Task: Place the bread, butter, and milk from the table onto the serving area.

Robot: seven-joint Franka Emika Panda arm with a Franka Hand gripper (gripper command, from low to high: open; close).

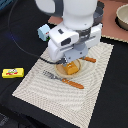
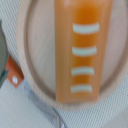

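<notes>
The bread (image 1: 71, 68), a golden-orange scored loaf, lies on or just over the round tan plate (image 1: 62, 70) on the striped serving area (image 1: 75, 102). My gripper (image 1: 73, 61) is right on top of the loaf, and its open fingers show below the hand. In the wrist view the bread (image 2: 82, 50) runs down the middle of the picture over the plate (image 2: 32, 75), and no fingertips show. The butter (image 1: 13, 73), a flat yellow packet, lies on the black table (image 1: 20, 30) at the exterior view's left. The milk (image 1: 44, 32) stands behind the arm, partly hidden.
A fork (image 1: 62, 79) with an orange handle lies on the mat in front of the plate, and a knife handle (image 1: 89, 60) is beside it. A bowl (image 1: 122, 17) stands on the brownish-pink counter (image 1: 109, 31) at the back right. A black cable runs across the table.
</notes>
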